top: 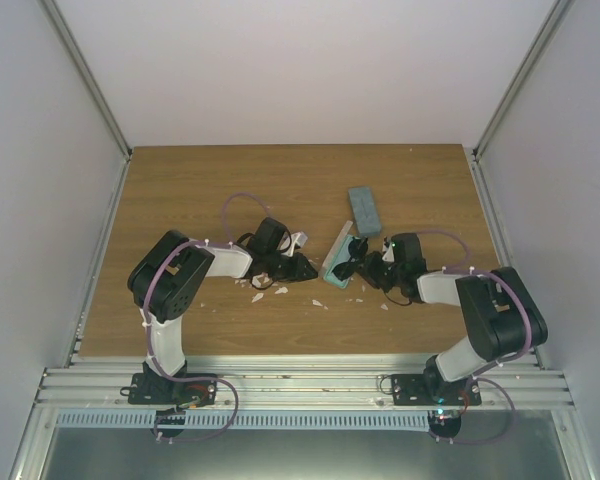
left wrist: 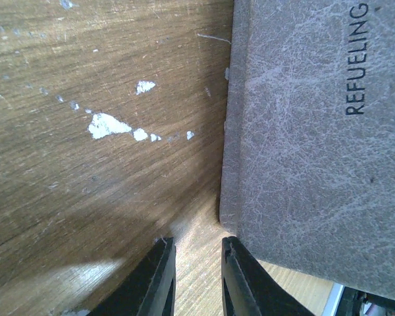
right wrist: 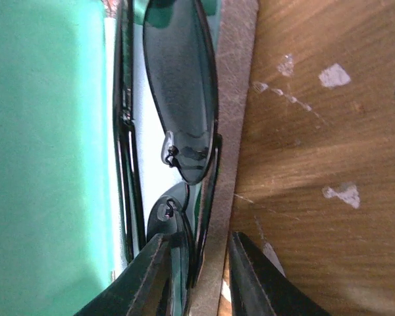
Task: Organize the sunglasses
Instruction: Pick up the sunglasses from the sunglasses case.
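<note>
Parted around the wall of the open case [right wrist: 234, 99] beside the sunglasses, the right gripper [right wrist: 197, 237] likely seats them inside; the left gripper [left wrist: 197, 242], slightly parted, grips nothing.

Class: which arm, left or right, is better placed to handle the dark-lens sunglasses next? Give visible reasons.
Right, probably. The right gripper sits at the rim of the green-lined case, with the dark-lens sunglasses right at its fingers. The left gripper is beside a grey case, with no sunglasses in its view.
</note>
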Robot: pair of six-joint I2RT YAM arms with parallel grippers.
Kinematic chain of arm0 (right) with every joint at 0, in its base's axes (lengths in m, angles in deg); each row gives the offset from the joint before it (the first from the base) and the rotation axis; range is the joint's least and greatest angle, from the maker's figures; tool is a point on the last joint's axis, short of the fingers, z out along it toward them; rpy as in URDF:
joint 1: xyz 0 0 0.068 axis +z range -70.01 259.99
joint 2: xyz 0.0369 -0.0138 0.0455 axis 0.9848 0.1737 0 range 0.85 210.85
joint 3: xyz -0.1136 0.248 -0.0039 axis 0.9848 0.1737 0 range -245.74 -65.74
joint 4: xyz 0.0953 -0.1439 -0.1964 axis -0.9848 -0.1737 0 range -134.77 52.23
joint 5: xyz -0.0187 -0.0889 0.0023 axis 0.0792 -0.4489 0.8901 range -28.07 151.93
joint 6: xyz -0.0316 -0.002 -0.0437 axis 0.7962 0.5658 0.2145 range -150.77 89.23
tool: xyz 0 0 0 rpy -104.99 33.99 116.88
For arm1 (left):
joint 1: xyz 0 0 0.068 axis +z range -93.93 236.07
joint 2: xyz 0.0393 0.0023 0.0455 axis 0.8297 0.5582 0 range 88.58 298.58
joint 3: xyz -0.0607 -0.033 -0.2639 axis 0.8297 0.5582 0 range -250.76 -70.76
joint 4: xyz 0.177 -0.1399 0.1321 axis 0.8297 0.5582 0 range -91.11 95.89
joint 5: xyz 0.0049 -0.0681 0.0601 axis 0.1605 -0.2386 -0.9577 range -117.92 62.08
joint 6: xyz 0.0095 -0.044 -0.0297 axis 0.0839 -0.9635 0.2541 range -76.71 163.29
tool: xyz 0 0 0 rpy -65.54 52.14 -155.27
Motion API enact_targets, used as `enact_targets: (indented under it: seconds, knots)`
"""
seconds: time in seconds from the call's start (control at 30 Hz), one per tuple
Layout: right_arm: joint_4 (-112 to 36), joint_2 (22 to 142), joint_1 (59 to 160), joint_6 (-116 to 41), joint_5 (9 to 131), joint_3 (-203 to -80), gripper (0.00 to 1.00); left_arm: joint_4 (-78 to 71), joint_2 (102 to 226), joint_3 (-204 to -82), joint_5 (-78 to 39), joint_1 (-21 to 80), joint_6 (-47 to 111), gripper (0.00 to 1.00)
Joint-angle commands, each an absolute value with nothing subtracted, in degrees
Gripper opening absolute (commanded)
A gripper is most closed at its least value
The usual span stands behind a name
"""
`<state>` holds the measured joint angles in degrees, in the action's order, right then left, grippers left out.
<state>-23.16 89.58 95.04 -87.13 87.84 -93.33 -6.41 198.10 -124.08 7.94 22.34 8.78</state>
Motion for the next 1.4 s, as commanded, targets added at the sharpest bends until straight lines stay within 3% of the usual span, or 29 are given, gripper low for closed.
enact_targets:
  seconds: [0.0, 0.23, 0.87, 1.37]
  knots:
    - [-22.6, 89.3, 94.3, -85.7, 87.2, -94.7, 0.27, -8.0, 199.0, -123.1, 7.9, 21.8, 8.6, 0.23]
    - [-23.6, 89.7, 94.2, -86.1, 85.0, -95.8, 0.27, -7.9, 198.6, -122.9, 7.6, 21.7, 8.6, 0.23]
    - [-26.3, 91.5, 94.2, -85.3, 82.5, -98.4, 0.01, -7.8, 198.7, -122.8, 7.4, 21.8, 8.6, 0.23]
    - [-37.2, 83.9, 94.1, -87.4, 85.9, -101.3, 0.01, -7.6, 198.4, -123.1, 7.0, 21.8, 8.5, 0.23]
